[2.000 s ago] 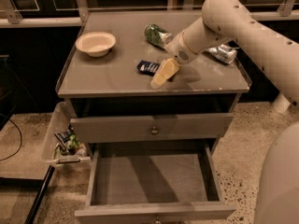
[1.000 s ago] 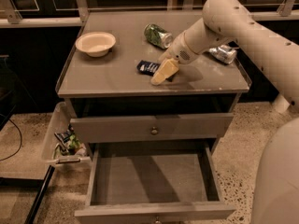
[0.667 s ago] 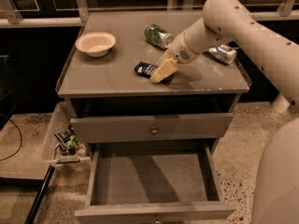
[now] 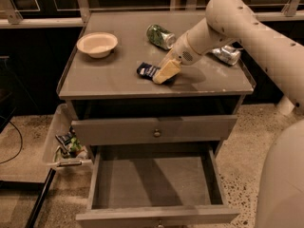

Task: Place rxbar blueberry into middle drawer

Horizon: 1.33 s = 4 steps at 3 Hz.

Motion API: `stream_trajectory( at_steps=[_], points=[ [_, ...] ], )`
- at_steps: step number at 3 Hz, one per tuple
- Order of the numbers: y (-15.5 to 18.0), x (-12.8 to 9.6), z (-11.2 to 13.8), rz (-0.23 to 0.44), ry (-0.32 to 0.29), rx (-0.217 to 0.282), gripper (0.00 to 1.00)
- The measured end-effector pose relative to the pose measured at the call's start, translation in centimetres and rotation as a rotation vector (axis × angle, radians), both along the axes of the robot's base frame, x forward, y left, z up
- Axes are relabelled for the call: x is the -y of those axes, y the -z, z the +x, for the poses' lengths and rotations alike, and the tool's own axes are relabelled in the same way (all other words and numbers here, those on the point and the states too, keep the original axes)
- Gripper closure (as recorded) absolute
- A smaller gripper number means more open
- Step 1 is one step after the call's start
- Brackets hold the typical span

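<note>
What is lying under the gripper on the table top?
The gripper is low over the rxbar blueberry on the table top. Only one dark blue end of the bar shows; the rest is covered by the gripper.

The grey cabinet top (image 4: 111, 80) carries four things. A pale bowl (image 4: 97, 44) stands near the back left corner, a green-labelled can (image 4: 160, 36) lies on its side at the back middle, and a crushed silver can (image 4: 225, 54) lies at the right side. The rxbar blueberry (image 4: 147, 70) lies flat near the middle (its right end is hidden), and the gripper (image 4: 165, 73) is low over that end.
</note>
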State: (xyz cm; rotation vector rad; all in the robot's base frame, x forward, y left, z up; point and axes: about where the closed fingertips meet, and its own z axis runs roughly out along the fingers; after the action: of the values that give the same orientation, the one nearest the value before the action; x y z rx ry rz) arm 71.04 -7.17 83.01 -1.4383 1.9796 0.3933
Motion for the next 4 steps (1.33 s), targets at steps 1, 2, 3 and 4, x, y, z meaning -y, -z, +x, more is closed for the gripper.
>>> stream_trajectory(
  at_steps=[1,2,3,4],
  points=[
    [-0.3,0.0,0.0,0.000,0.000,0.000,1.00],
    [-1.8,0.5,-2.2,0.007,-0.014,0.045,1.00],
    [-3.8,1.6,-6.5,0.016,-0.033,0.112,1.00],
    [-4.9,3.4,-11.1,0.016,-0.026,0.177,1.00]
  ],
)
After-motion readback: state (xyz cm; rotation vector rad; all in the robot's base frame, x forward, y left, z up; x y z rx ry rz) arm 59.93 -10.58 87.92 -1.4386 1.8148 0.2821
